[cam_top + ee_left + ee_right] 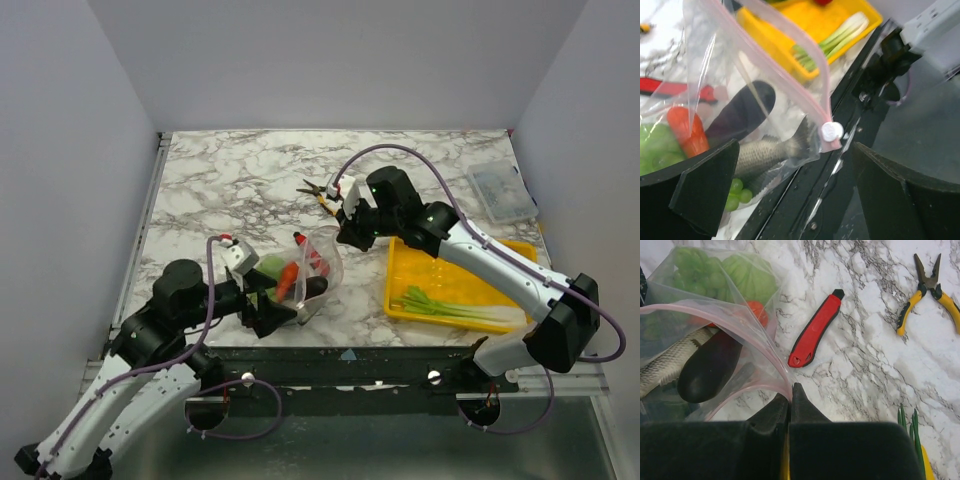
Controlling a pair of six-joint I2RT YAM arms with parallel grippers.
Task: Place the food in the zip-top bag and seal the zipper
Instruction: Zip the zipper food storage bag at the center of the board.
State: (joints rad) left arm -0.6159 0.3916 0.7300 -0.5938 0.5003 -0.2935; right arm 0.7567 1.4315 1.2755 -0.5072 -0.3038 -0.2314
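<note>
The clear zip-top bag (312, 272) lies near the table's front edge with its mouth open. It holds the green cabbage (735, 275), carrot (758, 310), grey fish (765, 152), purple aubergine (707, 372) and a red chilli (687, 130). My right gripper (791, 390) is shut on the end of the pinkish zipper strip (747, 335), at the bag's far right corner (340, 240). My left gripper (797, 185) is wide open at the bag's near corner, with the strip's white slider (831, 131) between its jaws and untouched. The spring onions (450, 305) lie on the yellow tray (500, 255).
A red-handled knife (816, 329) lies on the marble beside the bag. Yellow-handled pliers (927, 290) lie further back. A small rigid clear box (500, 192) stands at the far right. The table's front edge and black frame (840, 165) run under my left gripper.
</note>
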